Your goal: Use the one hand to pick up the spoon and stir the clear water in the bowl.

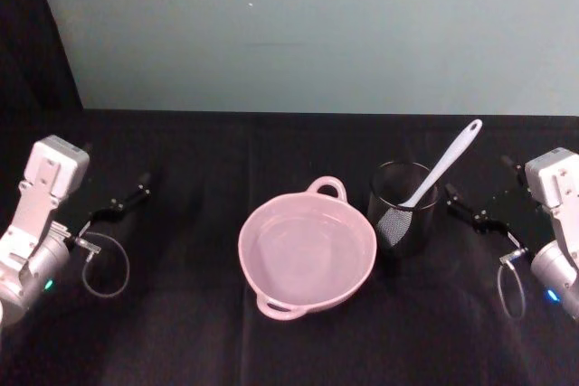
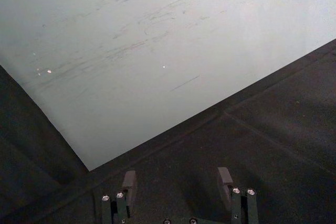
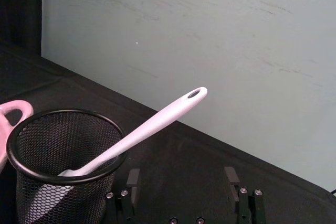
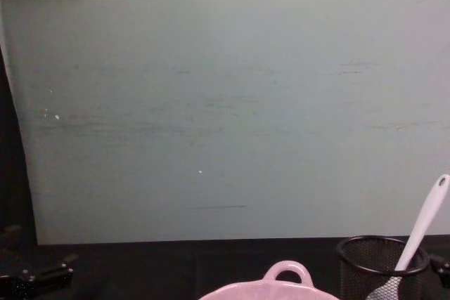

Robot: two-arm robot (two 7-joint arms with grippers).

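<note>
A black cloth covers the desk (image 1: pixel 181 332), and a pale teal wall (image 1: pixel 317 33) closes off its far side. The pink bowl (image 1: pixel 308 255) sits at the middle of the desk with clear water in it. It has 1 loop handle on its far rim and another on its near rim. Just to its right stands a black wire-mesh cup (image 1: pixel 403 214), and I can't tell whether the 2 touch. The white spoon (image 1: pixel 443 164) stands in that cup, scoop end down. Its handle leans over the rim toward the far right, with the oval hole at the tip.

My right hand (image 1: pixel 470 208) hovers near the right of the cup, low over the desk. Its jaws are spread wide with nothing between them. My left hand (image 1: pixel 124 198) sits well off to the left of the bowl, jaws likewise wide apart and gripping nothing.
</note>
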